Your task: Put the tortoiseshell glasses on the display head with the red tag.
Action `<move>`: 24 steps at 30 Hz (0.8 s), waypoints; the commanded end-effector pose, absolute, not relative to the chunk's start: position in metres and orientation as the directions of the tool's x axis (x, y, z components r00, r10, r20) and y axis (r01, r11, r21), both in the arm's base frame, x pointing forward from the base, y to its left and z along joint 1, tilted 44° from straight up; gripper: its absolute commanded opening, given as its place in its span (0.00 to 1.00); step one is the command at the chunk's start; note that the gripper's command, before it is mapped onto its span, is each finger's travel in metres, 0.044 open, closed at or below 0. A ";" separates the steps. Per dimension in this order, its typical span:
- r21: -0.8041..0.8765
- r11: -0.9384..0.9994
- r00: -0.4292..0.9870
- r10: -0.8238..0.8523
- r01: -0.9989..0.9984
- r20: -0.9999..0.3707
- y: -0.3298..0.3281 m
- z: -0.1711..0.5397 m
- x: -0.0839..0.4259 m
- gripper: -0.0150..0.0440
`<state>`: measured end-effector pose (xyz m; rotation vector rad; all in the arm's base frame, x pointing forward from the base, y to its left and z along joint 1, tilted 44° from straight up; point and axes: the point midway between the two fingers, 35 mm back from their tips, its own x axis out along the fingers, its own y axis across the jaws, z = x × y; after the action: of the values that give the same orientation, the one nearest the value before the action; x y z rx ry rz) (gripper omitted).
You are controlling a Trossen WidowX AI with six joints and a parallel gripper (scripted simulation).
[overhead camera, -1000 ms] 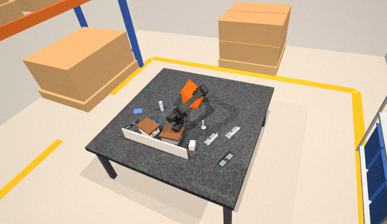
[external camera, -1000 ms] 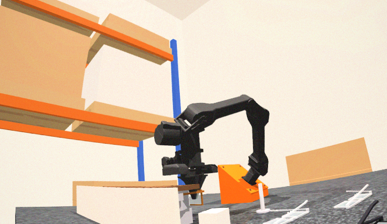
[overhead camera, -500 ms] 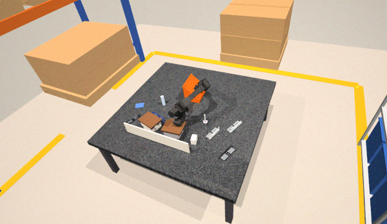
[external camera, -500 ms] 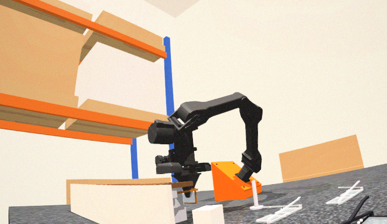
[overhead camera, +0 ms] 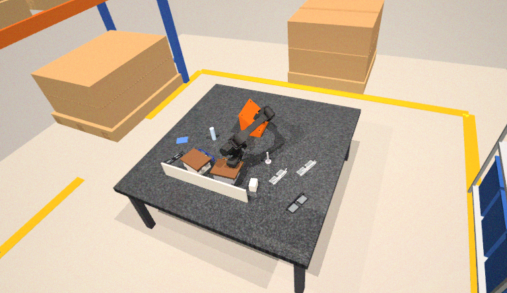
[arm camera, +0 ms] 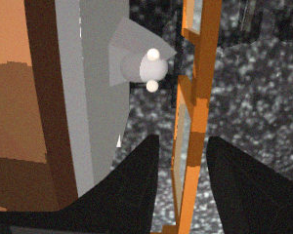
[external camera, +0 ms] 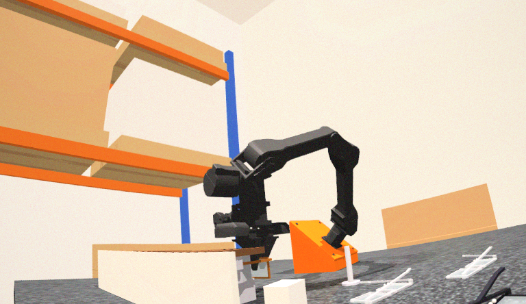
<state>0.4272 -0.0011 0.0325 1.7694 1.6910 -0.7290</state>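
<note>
The display head [overhead camera: 226, 167] [external camera: 248, 285] [arm camera: 100, 97] is grey with a brown top; no red tag shows. The tortoiseshell glasses [external camera: 269, 268] [arm camera: 200, 112], orange-brown, stand in front of its face. In the wrist view their two pale nose pads overlap the rounded nose tip [arm camera: 151, 68]. The temples are mostly hidden, so I cannot tell how they lie at the ears. My gripper [external camera: 254, 266] [arm camera: 182, 144] is slightly open, its fingers on either side of the front frame with gaps to both. The other brown-topped head [overhead camera: 196, 159] stands to the left in the top view.
A cream wall [overhead camera: 205, 182] [external camera: 166, 270] runs behind both heads. Blue glasses [overhead camera: 205, 153] are by the other head. A white block [overhead camera: 253, 185] [external camera: 285, 293], a white post [overhead camera: 267, 158] [external camera: 348, 263], clear glasses [overhead camera: 278, 176] and dark glasses [overhead camera: 297, 202] are to the right.
</note>
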 end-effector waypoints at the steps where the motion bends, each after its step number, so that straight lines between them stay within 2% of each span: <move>1: 0.038 -0.029 0.047 0.682 0.999 -0.729 -0.003 0.034 0.427 0.44; 12: 0.034 -0.030 0.045 0.687 0.999 -0.725 -0.025 0.058 0.424 0.44; 24: 0.032 -0.030 0.044 0.687 0.999 -0.725 -0.031 0.064 0.383 0.44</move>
<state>0.3911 -0.0284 0.0633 1.7808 1.6982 -0.7305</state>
